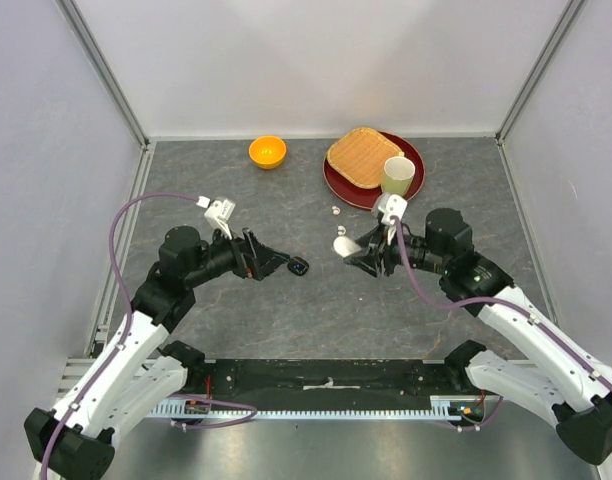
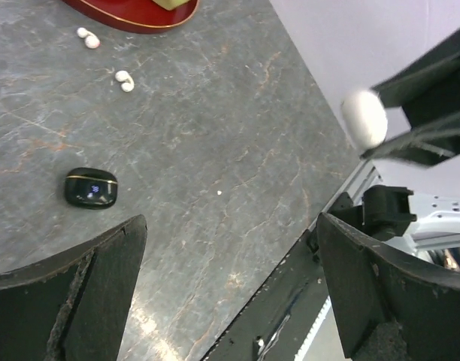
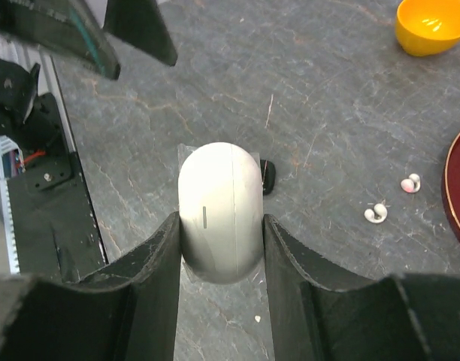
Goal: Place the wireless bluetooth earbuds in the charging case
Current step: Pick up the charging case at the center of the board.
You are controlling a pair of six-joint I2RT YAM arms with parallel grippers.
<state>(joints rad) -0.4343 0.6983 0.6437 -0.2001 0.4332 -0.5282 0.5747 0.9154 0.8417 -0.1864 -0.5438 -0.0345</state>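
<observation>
Robot lab test cell. Dark stone-pattern table (image 1: 316, 330) boxed in by plain white panels (image 1: 316, 60) on three sides, with aluminium profile posts (image 1: 110, 78) at far corners. Left arm (image 1: 136, 340) and right arm (image 1: 526, 320) bolted to black base plate (image 1: 326, 378) along table's near edge. Purple cable (image 1: 116, 240) looped loose off left arm. Exposed wiring (image 3: 23, 159) by base plate. Few household items near far edge: orange bowl (image 1: 267, 151), red plate (image 1: 351, 188), cup (image 1: 397, 175).
</observation>
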